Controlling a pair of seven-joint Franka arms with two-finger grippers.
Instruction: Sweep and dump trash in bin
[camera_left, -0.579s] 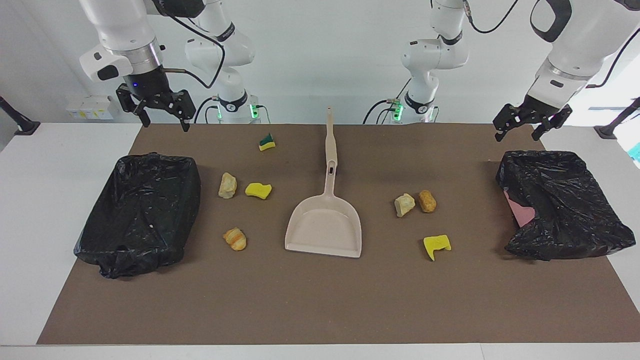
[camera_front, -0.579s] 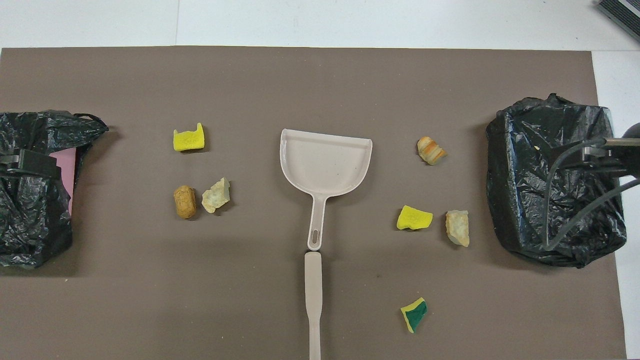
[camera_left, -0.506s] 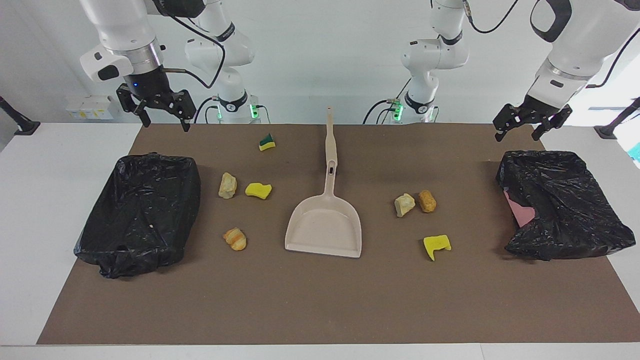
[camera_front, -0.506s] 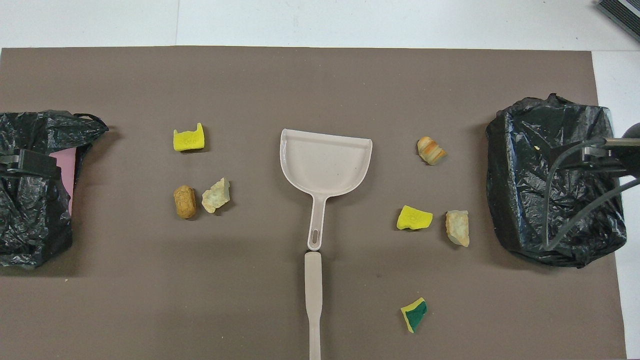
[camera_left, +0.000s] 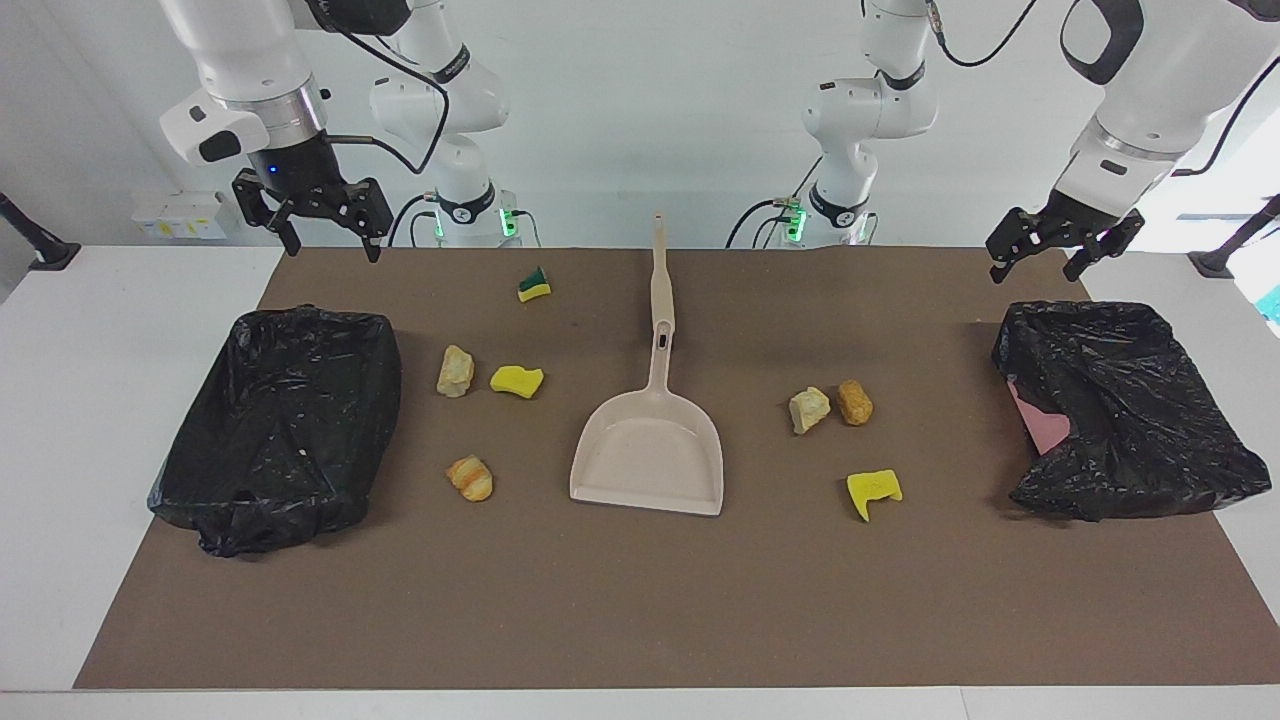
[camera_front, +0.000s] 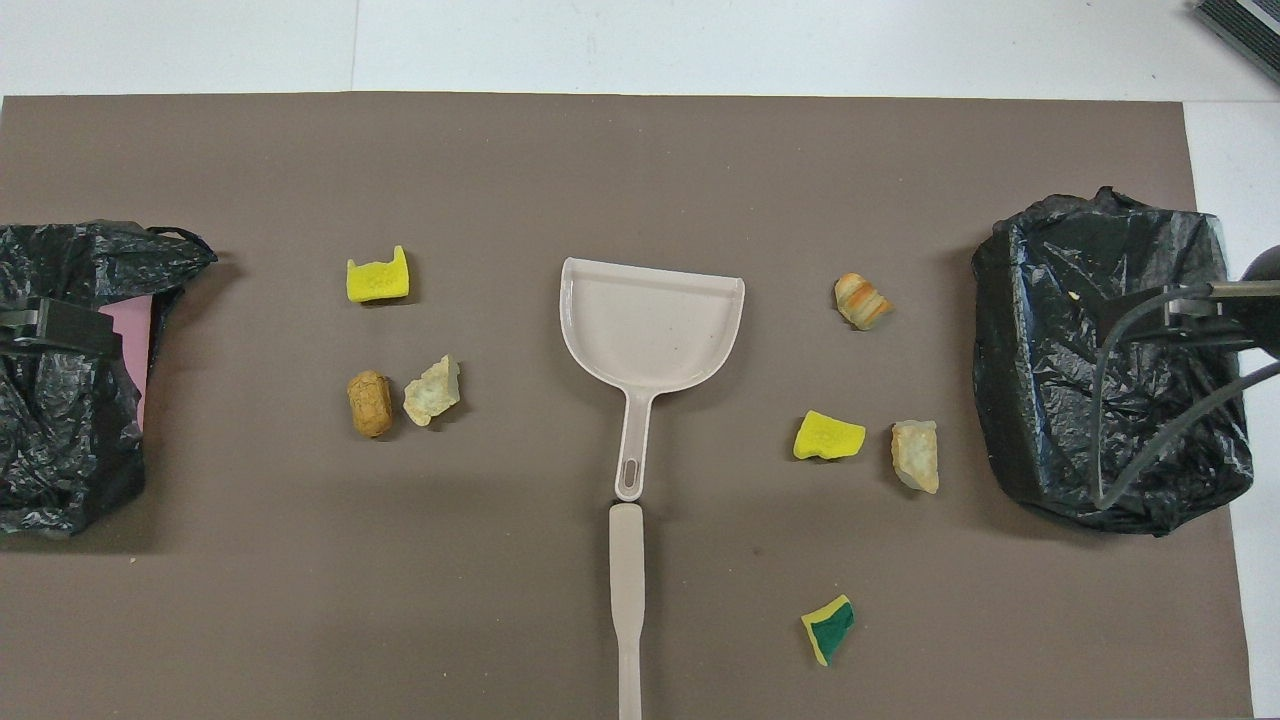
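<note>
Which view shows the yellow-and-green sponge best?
The overhead view: the yellow-and-green sponge shows its green face and yellow edge plainly. The facing view shows the same sponge smaller and slantwise, nearest the robots of all scraps.

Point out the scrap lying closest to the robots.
The yellow-and-green sponge, alone beside the dustpan's handle; the only scrap with a green face.

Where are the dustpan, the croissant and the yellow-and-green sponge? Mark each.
dustpan (camera_front: 650, 330): overhead view, bare floor of its pan.
croissant (camera_left: 470, 477): facing view, its middle.
yellow-and-green sponge (camera_front: 828, 628): overhead view, its green face.
</note>
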